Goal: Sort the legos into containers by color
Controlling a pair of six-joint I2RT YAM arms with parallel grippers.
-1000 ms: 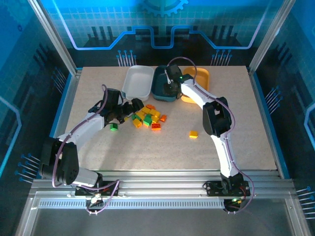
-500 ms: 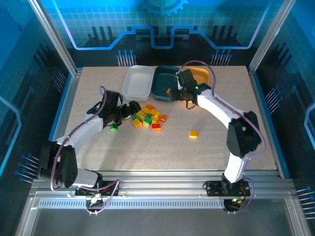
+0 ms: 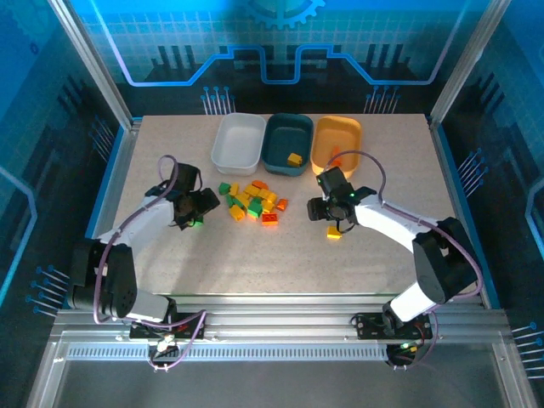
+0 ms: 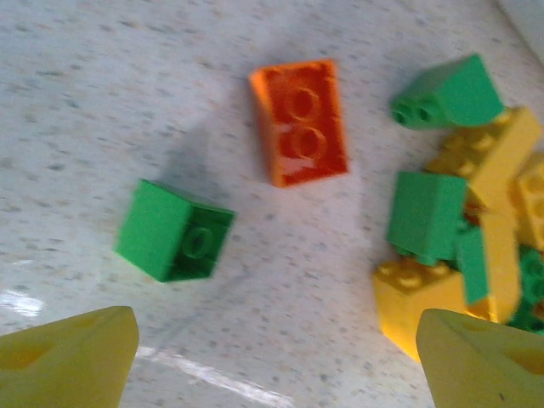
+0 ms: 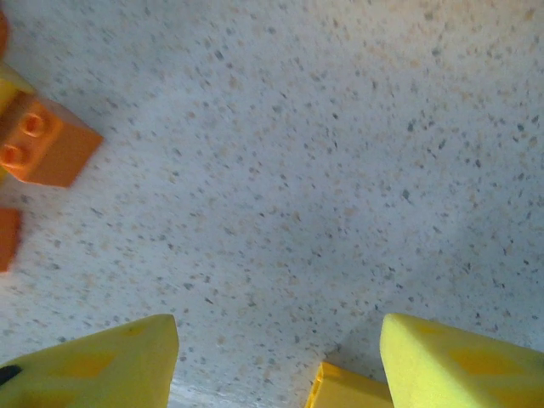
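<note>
The right gripper (image 3: 330, 218) hangs low over the table (image 3: 255, 263), just behind the lone yellow lego (image 3: 334, 232), which lies well apart from the main pile (image 3: 253, 202). Its fingers (image 5: 93, 365) are spread wide with nothing between them. In the right wrist view a corner of that yellow lego (image 5: 347, 389) pokes in at the bottom edge, nearer the right-hand finger. The step looks to be picking up this brick. The arm would do well to centre the brick between the pads, square the jaws to 2 flat sides and descend fully before closing.

The left gripper (image 3: 196, 212) is also spread and empty. It is poised over the single green lego (image 4: 174, 231), which lies tipped on its side nearer the left finger (image 4: 72, 357), with an orange-red lego (image 4: 299, 121) near it. A small sideways correction before descending should keep a fingertip from knocking it away.

The teal tray (image 3: 285, 136) holds a second yellow lego (image 3: 295, 159), so yellow likely belongs there. The white tray (image 3: 238, 140) looks bare. The yellow-orange tray (image 3: 340, 132) may hold an orange-red piece, too small to confirm.
</note>
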